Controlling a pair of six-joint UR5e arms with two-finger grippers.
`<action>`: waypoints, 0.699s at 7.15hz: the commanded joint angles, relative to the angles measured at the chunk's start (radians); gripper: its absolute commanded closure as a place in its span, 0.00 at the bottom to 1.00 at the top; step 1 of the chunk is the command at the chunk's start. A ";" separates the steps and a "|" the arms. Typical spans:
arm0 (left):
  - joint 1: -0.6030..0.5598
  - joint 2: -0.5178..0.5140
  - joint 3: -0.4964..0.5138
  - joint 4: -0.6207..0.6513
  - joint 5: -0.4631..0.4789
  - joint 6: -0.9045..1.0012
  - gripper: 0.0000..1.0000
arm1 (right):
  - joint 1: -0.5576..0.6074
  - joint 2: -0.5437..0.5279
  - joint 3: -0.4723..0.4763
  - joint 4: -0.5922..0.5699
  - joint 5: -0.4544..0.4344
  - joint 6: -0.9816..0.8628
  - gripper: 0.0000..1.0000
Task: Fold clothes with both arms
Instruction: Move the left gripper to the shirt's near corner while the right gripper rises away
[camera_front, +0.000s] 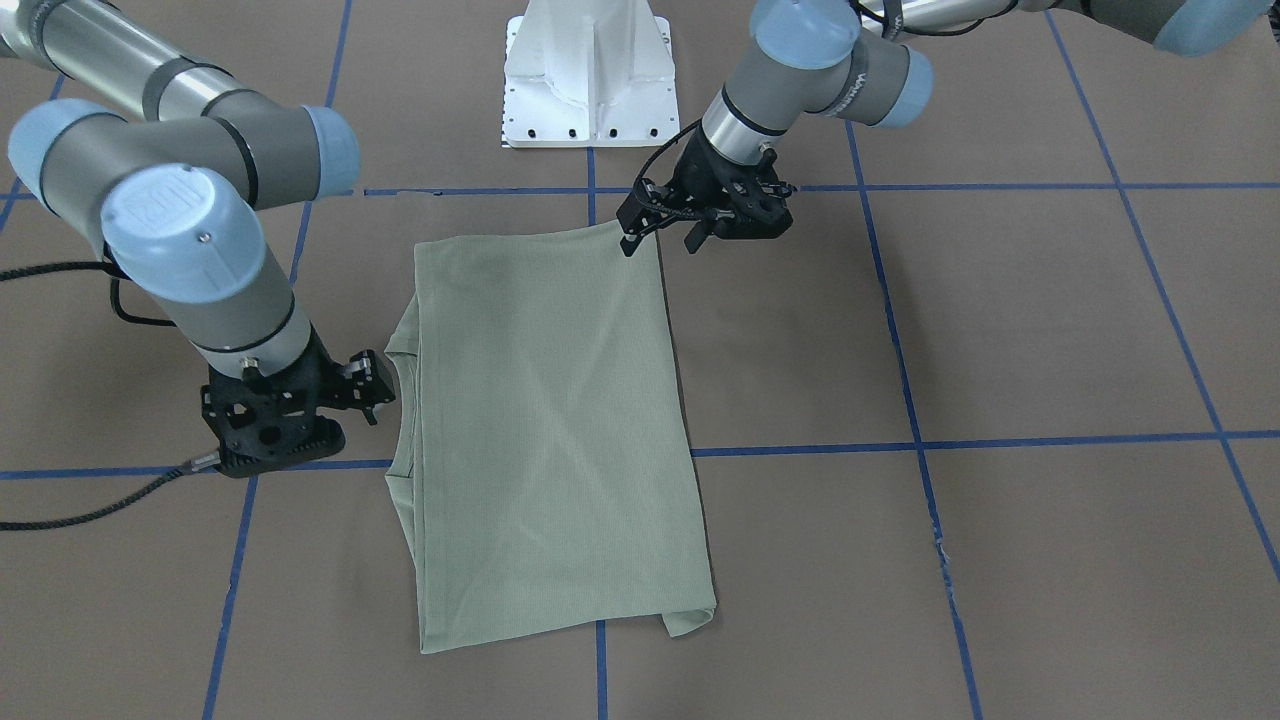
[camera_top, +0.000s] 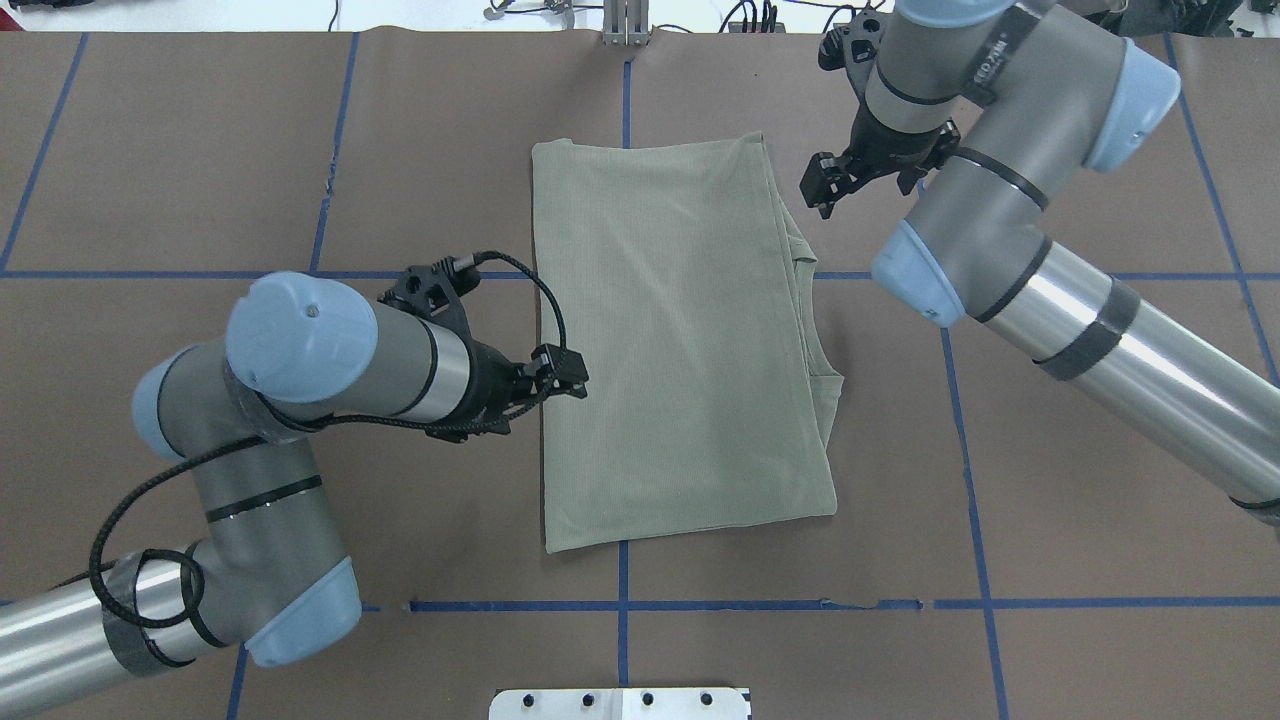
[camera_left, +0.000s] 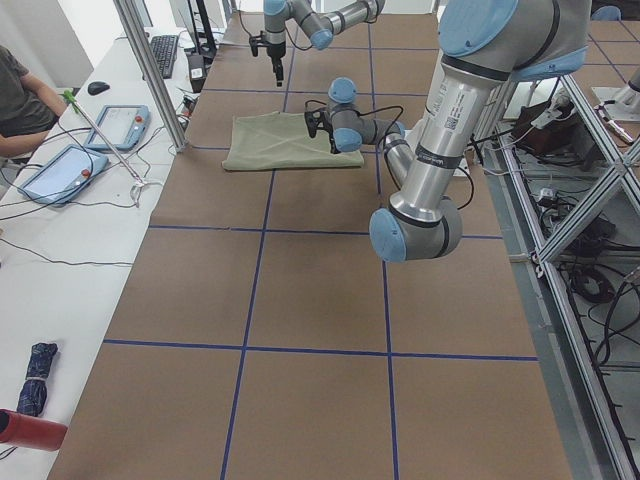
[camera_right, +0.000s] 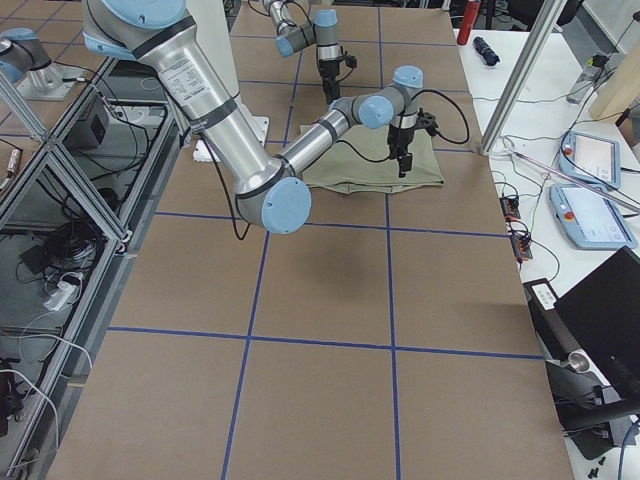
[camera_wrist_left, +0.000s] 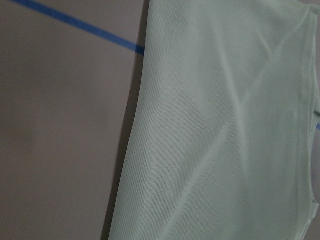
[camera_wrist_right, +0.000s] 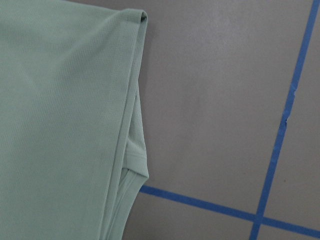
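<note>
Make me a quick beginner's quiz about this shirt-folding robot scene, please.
1. True or false: the sage-green knit shirt lies folded flat on the brown table.
2. The black two-finger left gripper and right gripper are holding: A) the shirt, B) nothing, C) a box.
3. Fill in: the tape lines that mark a grid on the table are coloured ____.

Key: 1 true; 2 B, both are open beside the shirt's edges; 3 blue.
</note>
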 joint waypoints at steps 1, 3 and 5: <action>0.134 0.002 0.010 0.008 0.072 -0.152 0.00 | 0.002 -0.140 0.190 -0.009 0.071 0.075 0.00; 0.176 -0.006 0.039 0.054 0.127 -0.190 0.02 | -0.001 -0.145 0.203 -0.009 0.088 0.088 0.00; 0.173 -0.009 0.073 0.054 0.155 -0.188 0.04 | -0.002 -0.143 0.202 -0.011 0.088 0.088 0.00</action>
